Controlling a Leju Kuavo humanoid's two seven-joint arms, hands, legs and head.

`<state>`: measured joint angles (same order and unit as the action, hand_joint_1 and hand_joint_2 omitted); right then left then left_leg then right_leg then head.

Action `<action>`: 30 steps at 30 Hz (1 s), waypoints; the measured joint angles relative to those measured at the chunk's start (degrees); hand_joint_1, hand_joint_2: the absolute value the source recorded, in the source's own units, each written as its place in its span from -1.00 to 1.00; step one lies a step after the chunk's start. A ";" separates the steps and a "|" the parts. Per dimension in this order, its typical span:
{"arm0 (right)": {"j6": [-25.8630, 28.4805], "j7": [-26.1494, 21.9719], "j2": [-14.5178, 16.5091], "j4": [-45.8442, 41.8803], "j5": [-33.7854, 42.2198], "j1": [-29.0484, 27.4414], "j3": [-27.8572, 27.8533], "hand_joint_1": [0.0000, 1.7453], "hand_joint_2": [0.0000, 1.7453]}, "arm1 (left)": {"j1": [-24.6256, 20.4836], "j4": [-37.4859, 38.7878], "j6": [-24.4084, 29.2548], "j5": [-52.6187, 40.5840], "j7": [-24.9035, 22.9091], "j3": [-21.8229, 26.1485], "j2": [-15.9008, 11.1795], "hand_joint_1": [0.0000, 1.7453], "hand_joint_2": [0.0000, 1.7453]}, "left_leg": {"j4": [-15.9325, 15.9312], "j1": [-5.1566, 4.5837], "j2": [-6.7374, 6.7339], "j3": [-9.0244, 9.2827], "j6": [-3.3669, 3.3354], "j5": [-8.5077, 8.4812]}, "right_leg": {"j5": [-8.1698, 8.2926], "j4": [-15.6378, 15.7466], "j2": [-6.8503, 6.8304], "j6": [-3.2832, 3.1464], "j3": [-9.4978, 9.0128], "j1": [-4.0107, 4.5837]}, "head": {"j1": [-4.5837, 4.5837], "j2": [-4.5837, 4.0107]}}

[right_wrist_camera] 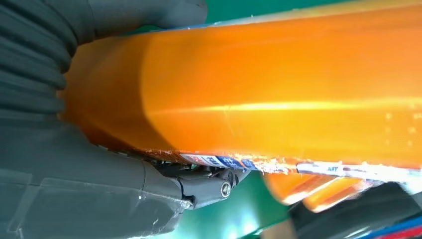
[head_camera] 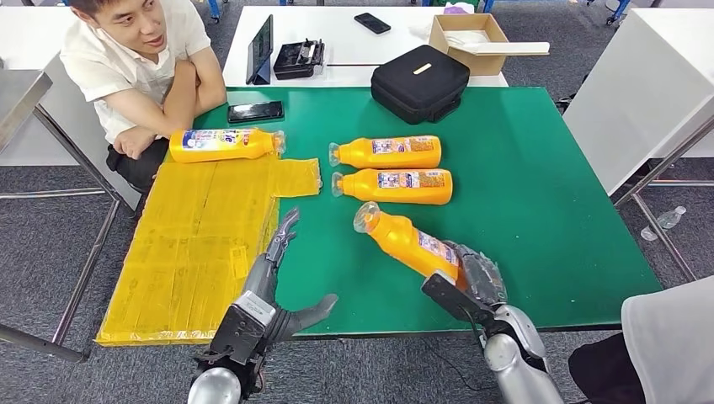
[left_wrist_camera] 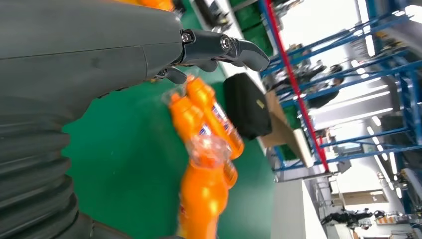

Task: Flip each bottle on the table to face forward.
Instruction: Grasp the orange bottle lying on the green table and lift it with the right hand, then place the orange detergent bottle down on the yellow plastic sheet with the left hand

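bottle (head_camera: 410, 244): right hand (head_camera: 473, 282) grips its base, tilted, just in front of the two lying bottles (head_camera: 391, 169)
left hand (head_camera: 274, 290): fingers spread, holding nothing

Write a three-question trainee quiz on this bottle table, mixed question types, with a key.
1. True or false: the right robot hand holds an orange bottle.
2. Multiple choice: the bottle nearest the seated person lies on
A. the yellow sheet
B. the black case
C. the cardboard box
3. Fill in: the left robot hand holds ____.

Key:
1. True; it grips the base end, and the capped end points away from the robot.
2. A; that bottle lies at the sheet's far edge.
3. Nothing; its fingers are spread over the green table.
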<state>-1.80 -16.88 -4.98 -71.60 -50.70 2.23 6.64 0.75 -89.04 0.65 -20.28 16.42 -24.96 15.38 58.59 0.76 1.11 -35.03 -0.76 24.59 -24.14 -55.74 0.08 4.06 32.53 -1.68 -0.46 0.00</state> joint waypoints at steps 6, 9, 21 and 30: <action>-0.10 -2.80 1.92 -6.51 2.74 -2.23 3.24 1.00 1.00 | 0.14 2.62 -3.16 9.06 -3.86 1.69 0.48 -1.00 0.50 | 0.00 -0.02 0.02 -0.38 -0.04 -0.09 | 0.02 -0.02 -0.02 0.00 0.31 -0.05 | 0.01 0.00; 0.21 -3.46 2.90 -8.42 3.86 -2.23 4.89 1.00 1.00 | 0.13 3.72 -3.37 10.38 -3.82 2.23 0.63 -1.00 1.00 | 0.01 -0.05 0.04 -0.44 -0.05 -0.09 | 0.02 -0.02 -0.02 0.01 0.36 -0.07 | 0.01 0.00; 0.81 -5.70 7.19 -13.20 6.08 -2.10 8.03 1.00 1.00 | 0.10 5.01 -2.49 12.05 -3.74 3.03 0.78 -1.00 1.00 | 0.00 -0.04 0.04 -0.60 -0.04 -0.09 | 0.01 -0.03 -0.02 0.00 0.54 -0.06 | 0.00 0.00; 0.60 -5.86 9.62 -14.37 6.38 -1.62 10.27 1.00 1.00 | 0.04 5.23 -1.61 12.21 -3.18 3.12 0.81 -1.00 1.00 | 0.01 -0.04 0.04 -0.63 -0.04 -0.09 | 0.01 -0.02 -0.02 0.00 0.56 -0.07 | 0.01 0.00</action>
<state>-1.20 -22.74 4.64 -85.97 -44.32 0.60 16.92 0.79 -83.81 -0.96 -8.07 13.25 -21.84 16.19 58.59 0.71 1.15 -35.66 -0.80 24.50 -24.13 -55.76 0.06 4.06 33.09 -1.75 -0.45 0.00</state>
